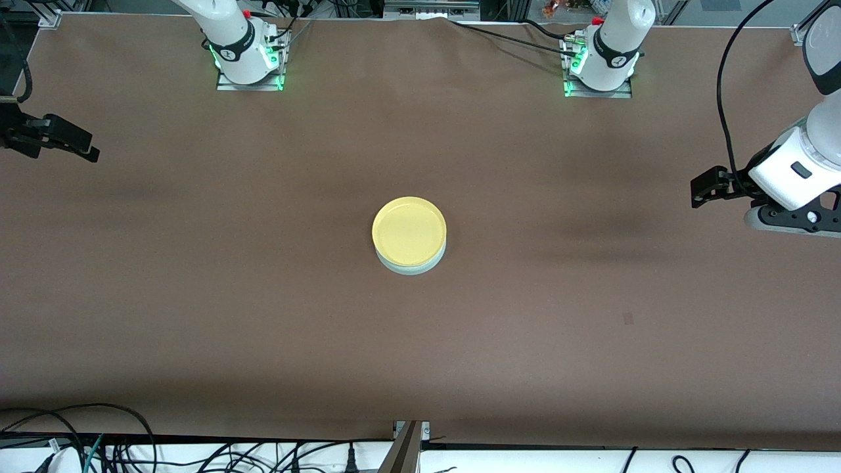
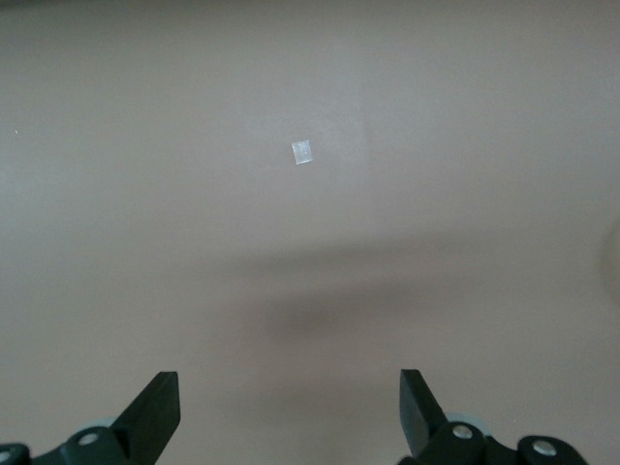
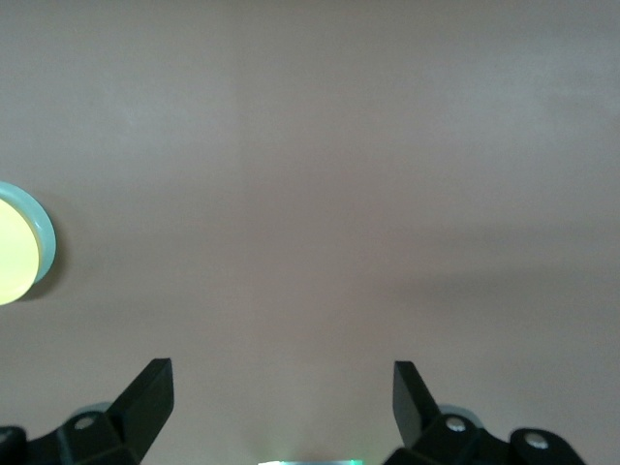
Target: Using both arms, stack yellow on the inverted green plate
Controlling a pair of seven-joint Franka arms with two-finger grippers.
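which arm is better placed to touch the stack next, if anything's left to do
Neither clearly. The yellow plate already sits on the green plate mid-table. The left pincer and right pincer are open, empty, over opposite table ends; both arms wait.

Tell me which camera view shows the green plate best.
The front view: the green plate shows as a pale edge under the yellow plate at mid-table. The right wrist view catches only a sliver of its rim at the frame edge. The left wrist view shows only bare table.

Brown table (image 1: 197, 295); small pale tape-like square (image 2: 302, 152); cables (image 1: 131, 453).
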